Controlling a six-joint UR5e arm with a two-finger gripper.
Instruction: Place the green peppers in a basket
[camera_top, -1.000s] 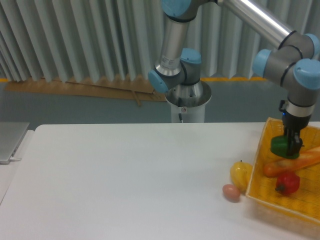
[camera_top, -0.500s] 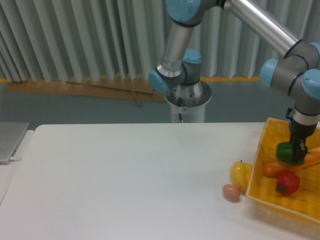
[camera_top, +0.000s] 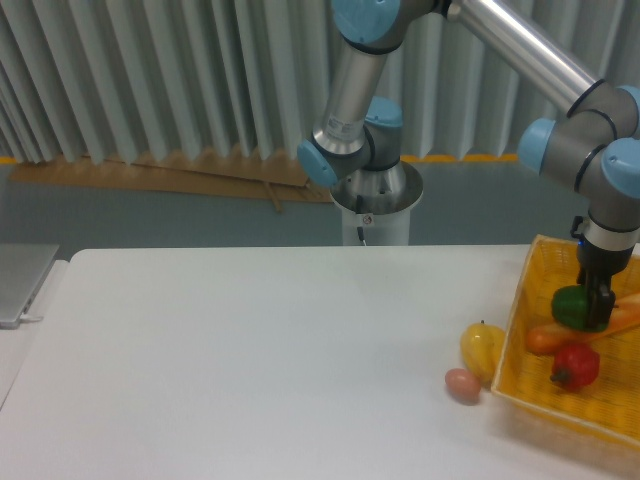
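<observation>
The green pepper (camera_top: 573, 307) is dark green and glossy, and it sits inside the yellow woven basket (camera_top: 528, 300) at the right edge of the table. It rests against an orange carrot (camera_top: 550, 336). My gripper (camera_top: 594, 305) comes straight down over the pepper, its dark fingers close around the pepper's right side. Whether the fingers still press on it cannot be made out from this view.
A red pepper (camera_top: 576, 366) lies in the basket in front of the green one. Outside the basket's left wall are a yellow pepper (camera_top: 482, 348) and a small pinkish egg-shaped object (camera_top: 461, 384). A grey laptop corner (camera_top: 20, 280) sits at the far left.
Over the last second the gripper carried the green pepper slightly right and down into the basket. Since half a second ago almost nothing has moved.
</observation>
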